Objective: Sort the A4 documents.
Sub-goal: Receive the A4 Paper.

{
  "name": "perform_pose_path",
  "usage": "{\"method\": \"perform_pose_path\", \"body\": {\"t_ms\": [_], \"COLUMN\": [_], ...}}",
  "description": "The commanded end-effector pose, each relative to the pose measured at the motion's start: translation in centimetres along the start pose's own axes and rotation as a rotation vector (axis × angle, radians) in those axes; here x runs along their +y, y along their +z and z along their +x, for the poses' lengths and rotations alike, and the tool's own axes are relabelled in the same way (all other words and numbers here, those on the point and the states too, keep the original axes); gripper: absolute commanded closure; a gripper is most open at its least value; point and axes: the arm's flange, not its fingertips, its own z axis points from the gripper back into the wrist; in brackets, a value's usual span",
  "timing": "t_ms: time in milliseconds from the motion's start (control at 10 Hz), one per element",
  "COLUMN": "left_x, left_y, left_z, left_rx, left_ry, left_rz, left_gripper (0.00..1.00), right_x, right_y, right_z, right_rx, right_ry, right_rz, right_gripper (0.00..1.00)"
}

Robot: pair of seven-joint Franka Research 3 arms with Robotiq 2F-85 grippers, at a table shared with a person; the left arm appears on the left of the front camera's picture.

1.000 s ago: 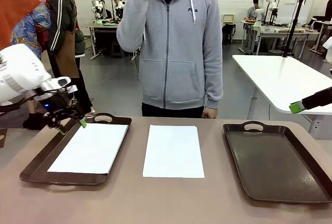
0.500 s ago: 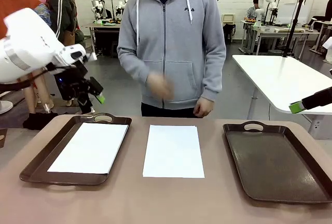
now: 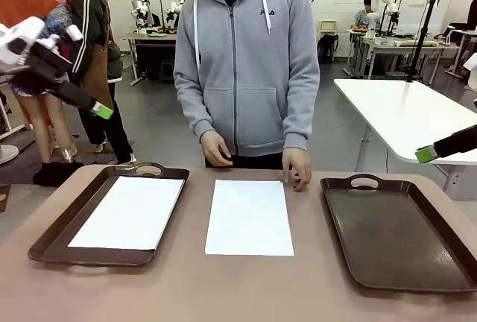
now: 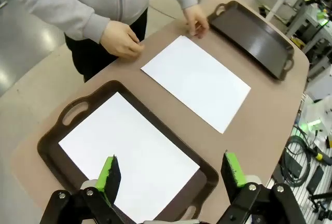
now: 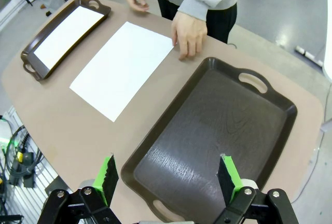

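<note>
While both grippers hang clear of the surface [image 3: 223, 292], the step in hand is, I judge, picking up the middle sheet [image 3: 249, 218], which lies flat on the surface between the two trays. A second sheet [image 3: 128, 212] already lies inside the left tray [image 3: 52, 241]; the right tray [image 3: 395, 232] is bare.

Left gripper [image 4: 170, 171]: released, jaws wide, raised over the near end of the left tray. Right gripper [image 5: 167, 175]: released too, jaws wide, above the near end of the right tray.

A person's hand [image 3: 297, 167] touches the middle sheet's far corner on the right-tray side. The other hand [image 3: 216, 148] is near the far edge, apart from the paper.

To do it well, wait until that hand is off the corner, then come down at a free edge. Paper this thin and flat likely won't take a straight pinch. Better to press and slide it so an edge lifts, or drag it past the surface's near edge. Grip lightly, no creasing, and carry it level over the tray rim. Can't tell which tray it belongs in, since the sheet looks blank.
</note>
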Motion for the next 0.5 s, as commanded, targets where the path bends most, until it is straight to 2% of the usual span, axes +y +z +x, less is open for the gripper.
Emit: {"method": "perform_pose_path", "body": {"t_ms": [0, 200, 400], "left_x": [-0.8, -1.9, -2.5], "left_y": [0.9, 1.4, 1.6], "left_z": [-0.8, -1.4, -1.9], "left_rx": [-0.006, -0.027, -0.04], "left_ry": [-0.003, 0.075, 0.082], "left_rz": [0.044, 0.083, 0.084], "left_gripper": [0.0, 0.0, 0.0], "right_x": [-0.1, -0.1, -0.1], "right_y": [-0.2, -0.2, -0.2], "right_z": [-0.1, -0.1, -0.1], "right_rx": [-0.004, -0.004, -0.004], "right_ry": [-0.004, -0.004, -0.004], "right_rz": [0.02, 0.02, 0.02], "right_gripper": [0.0, 0.0, 0.0]}}
